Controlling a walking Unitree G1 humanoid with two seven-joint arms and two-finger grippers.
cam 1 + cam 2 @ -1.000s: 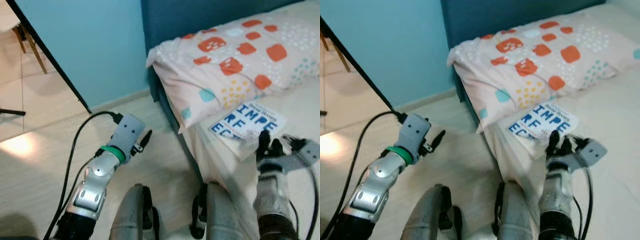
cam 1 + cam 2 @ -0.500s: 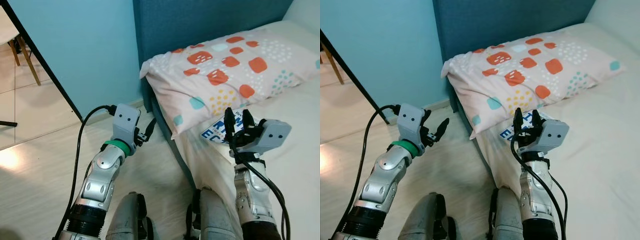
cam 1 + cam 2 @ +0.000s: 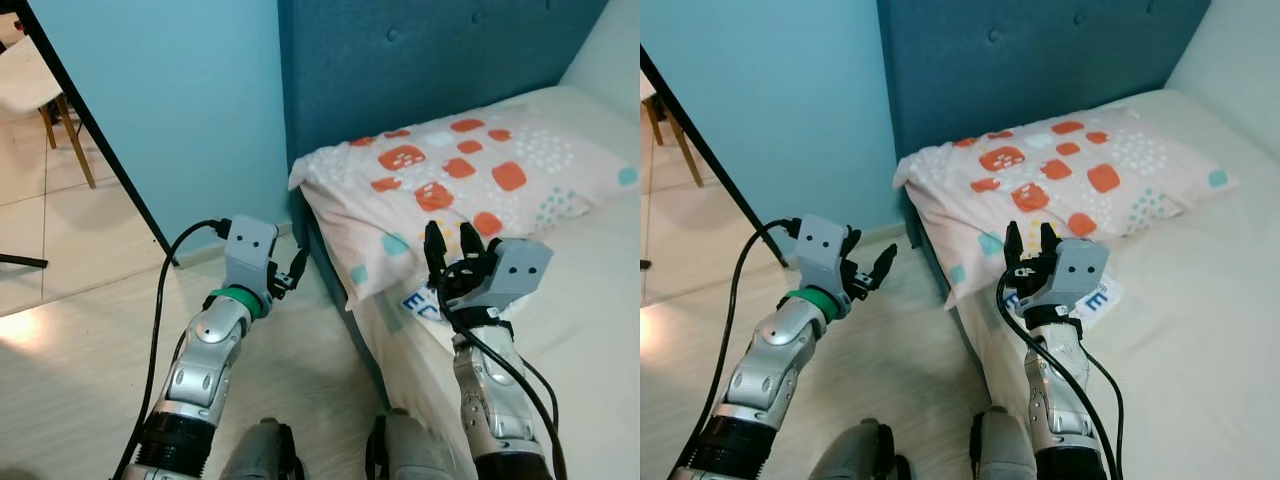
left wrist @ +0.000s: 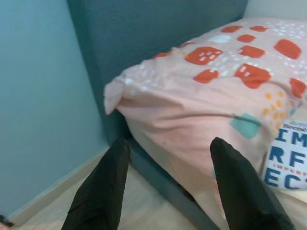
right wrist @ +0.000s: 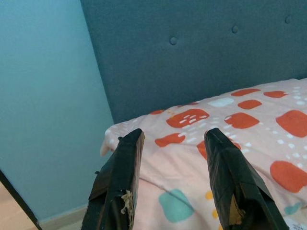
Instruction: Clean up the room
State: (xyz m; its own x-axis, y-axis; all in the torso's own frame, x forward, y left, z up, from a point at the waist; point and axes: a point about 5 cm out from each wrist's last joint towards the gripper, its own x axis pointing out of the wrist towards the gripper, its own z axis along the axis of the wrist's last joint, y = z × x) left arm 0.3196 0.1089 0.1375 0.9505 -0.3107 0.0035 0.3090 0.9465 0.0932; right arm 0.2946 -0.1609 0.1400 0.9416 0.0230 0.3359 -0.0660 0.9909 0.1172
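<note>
I see my left gripper point(image 3: 283, 277) raised over the floor point(image 3: 80, 350) beside the bed point(image 3: 1200, 300), fingers spread, holding nothing. My right gripper point(image 3: 452, 243) hangs above the bed edge, fingers parted and empty. Just behind it the book point(image 3: 1102, 297) lies on the bed, touching the pillow point(image 3: 470, 180). Beyond stands the headboard point(image 3: 420, 60).

Right claw point(image 3: 1024, 238), fingers parted, raised above the bed point(image 3: 1200, 330) near its left edge, in front of the patterned pillow point(image 3: 1070, 170). Book point(image 3: 1092, 298) lies just behind it. Left claw point(image 3: 872, 262), parted, over the floor point(image 3: 900, 390).
</note>
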